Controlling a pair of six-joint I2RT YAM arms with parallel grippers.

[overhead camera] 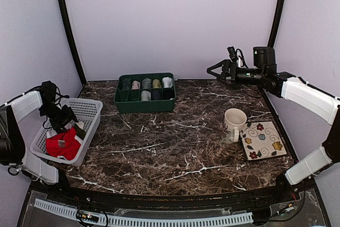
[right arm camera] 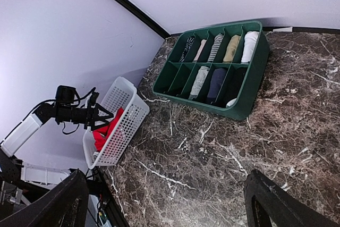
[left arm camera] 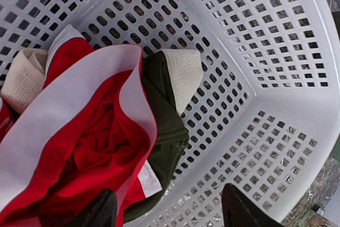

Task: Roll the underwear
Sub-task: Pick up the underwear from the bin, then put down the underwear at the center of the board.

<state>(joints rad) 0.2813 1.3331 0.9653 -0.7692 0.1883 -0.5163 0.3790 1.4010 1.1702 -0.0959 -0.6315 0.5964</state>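
Dark marble-look surface (overhead camera: 175, 152) all the way across. Nearest on the left sits a white perforated plastic basket (overhead camera: 89, 109), and the bright red boxer briefs with white trim (left arm camera: 101, 147) are bunched up inside it, lying against a dark olive knit garment (left arm camera: 164, 131) and a cream ribbed garment (left arm camera: 21, 78). Left claw (left arm camera: 170, 213) is dipped into the basket right over the red fabric, fingers spread, nothing pinched. Over on the right, a cream ceramic mug (overhead camera: 234, 122) stands just beside a square floral tile (overhead camera: 262, 140). Further back is a green divided plastic tray (overhead camera: 145, 106) with rolled garments (overhead camera: 146, 84) in its slots. Right claw (overhead camera: 217, 70) hangs high over the far right corner, spread wide, holding nothing.
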